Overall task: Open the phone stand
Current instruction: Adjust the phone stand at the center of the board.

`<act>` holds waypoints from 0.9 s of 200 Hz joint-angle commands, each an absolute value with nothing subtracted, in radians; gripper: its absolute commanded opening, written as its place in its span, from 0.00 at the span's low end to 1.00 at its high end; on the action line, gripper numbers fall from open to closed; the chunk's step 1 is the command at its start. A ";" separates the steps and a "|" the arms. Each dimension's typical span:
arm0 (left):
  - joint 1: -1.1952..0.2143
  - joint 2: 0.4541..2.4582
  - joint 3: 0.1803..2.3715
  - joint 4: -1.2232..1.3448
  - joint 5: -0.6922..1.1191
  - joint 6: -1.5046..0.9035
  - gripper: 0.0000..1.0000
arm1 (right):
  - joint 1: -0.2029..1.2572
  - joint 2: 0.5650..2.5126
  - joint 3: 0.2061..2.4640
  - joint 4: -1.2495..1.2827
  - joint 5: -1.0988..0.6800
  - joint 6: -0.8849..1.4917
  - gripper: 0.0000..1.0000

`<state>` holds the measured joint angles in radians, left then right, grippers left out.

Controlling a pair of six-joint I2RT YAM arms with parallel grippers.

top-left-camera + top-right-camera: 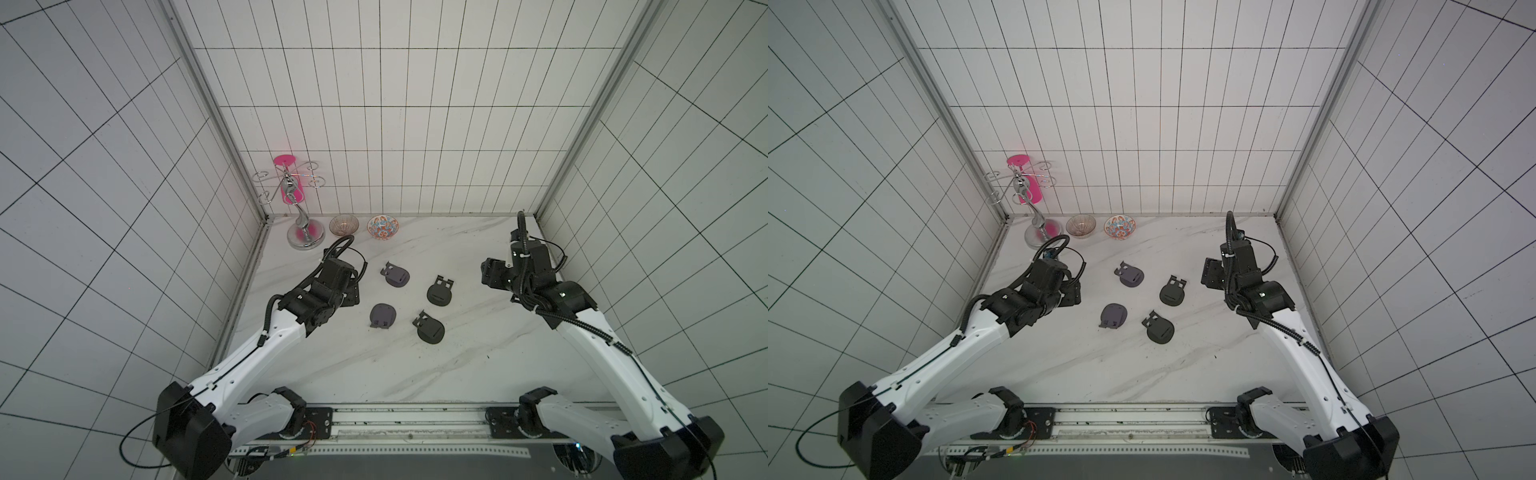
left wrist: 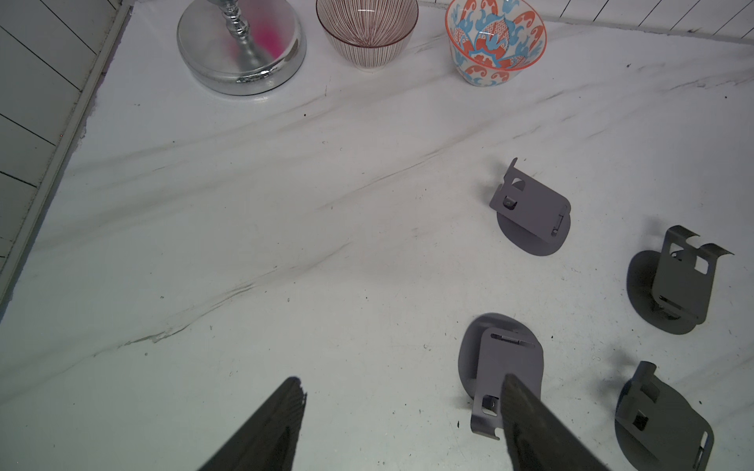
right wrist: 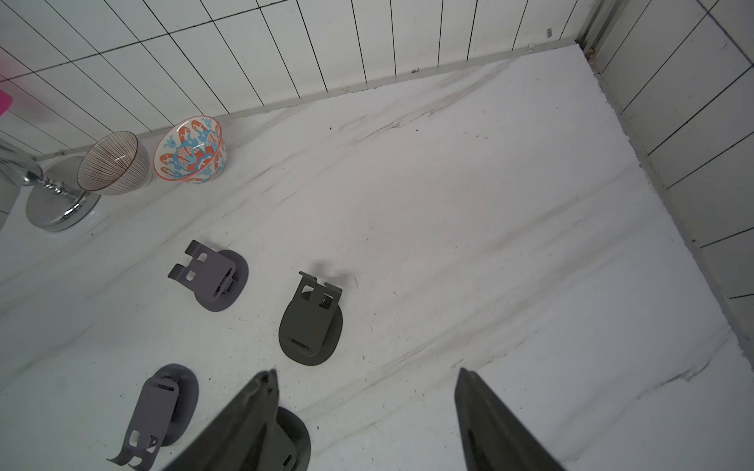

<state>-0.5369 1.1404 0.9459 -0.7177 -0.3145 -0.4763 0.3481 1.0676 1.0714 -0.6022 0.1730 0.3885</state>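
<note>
Left gripper and right gripper both gape empty — your grey phone stand sits mid-table near the left jaws, and a one-sided push could skid it across the marble tabletop.

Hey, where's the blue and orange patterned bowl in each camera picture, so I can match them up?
In a top view: blue and orange bowl, upper middle, at the foot of the back wall.
In a top view: same place, upper middle.
Left wrist: in view, near the wall.
Right wrist: in view, against the wall.
Shared landmark: striped bowl next to it in all four.
</note>
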 commanded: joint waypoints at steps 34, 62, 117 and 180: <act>-0.541 1.100 0.957 -0.750 -0.297 -0.462 0.83 | 0.365 1.053 1.135 -0.727 0.248 0.376 0.79; -0.542 1.095 0.952 -0.802 -0.260 -0.454 0.83 | 0.387 1.041 1.119 -0.816 0.255 0.414 0.73; -0.546 1.056 0.882 -0.792 -0.043 -0.455 0.75 | 0.478 1.071 1.024 -0.898 0.211 0.503 0.64; -0.590 1.110 0.801 -0.608 0.173 -0.539 0.68 | 0.617 1.275 1.020 -0.855 0.008 0.409 0.65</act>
<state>-0.5877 1.1164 0.8543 -0.7277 0.0273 -0.4805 0.5854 1.2133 1.0294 -0.8482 0.1261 0.4469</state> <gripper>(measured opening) 0.683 0.638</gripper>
